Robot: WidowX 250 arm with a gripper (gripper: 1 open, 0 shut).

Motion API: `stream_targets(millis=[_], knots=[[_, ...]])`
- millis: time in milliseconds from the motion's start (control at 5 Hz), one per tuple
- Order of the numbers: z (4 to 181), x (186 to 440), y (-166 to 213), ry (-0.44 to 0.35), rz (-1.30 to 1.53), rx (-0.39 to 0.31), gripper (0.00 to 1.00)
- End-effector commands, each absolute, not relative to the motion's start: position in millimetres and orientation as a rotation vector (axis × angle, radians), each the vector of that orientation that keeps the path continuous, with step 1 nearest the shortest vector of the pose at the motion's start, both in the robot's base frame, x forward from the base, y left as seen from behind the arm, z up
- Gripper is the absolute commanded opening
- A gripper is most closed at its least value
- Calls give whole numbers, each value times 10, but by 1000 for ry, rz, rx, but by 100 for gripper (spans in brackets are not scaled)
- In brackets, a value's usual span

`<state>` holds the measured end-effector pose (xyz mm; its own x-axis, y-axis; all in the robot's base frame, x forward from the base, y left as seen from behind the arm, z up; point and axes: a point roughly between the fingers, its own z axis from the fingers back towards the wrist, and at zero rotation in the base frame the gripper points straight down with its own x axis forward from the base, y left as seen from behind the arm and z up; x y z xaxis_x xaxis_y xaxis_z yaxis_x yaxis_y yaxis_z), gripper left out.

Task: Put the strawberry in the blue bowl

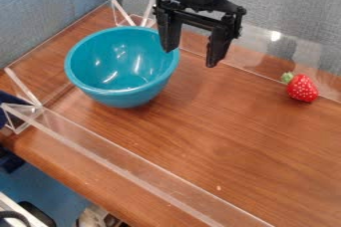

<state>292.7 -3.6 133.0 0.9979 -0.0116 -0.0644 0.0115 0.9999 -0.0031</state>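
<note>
Nearest, the orange-brown wooden bench gives the arm a smooth surface, so a small fruit nudged off-centre by a fingertip could roll or skid instead of being caught. Farther in, at the left, sits the deep, glossy teal-blue bowl. The black two-fingered pincer hangs spread wide with nothing between its fingers, and one finger overlaps the bowl's rim in this view; whether they touch I cannot tell. A sideways move made too low could catch that rim and shove or tip the bowl, spoiling the drop. Toward the far right, the small glossy red strawberry with a green leafy top lies on the bench, well apart from the bowl. The clear strip running close behind it may hinder a finger coming down there, and too hard a squeeze could make the tapered fruit slip out.
</note>
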Motion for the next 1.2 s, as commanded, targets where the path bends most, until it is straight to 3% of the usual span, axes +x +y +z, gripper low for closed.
stream_targets(millis=[0,1000], knots=[[1263,2954,-85,77,-22,-6,100],[876,3951,-1242,-53,-137,-47,100]])
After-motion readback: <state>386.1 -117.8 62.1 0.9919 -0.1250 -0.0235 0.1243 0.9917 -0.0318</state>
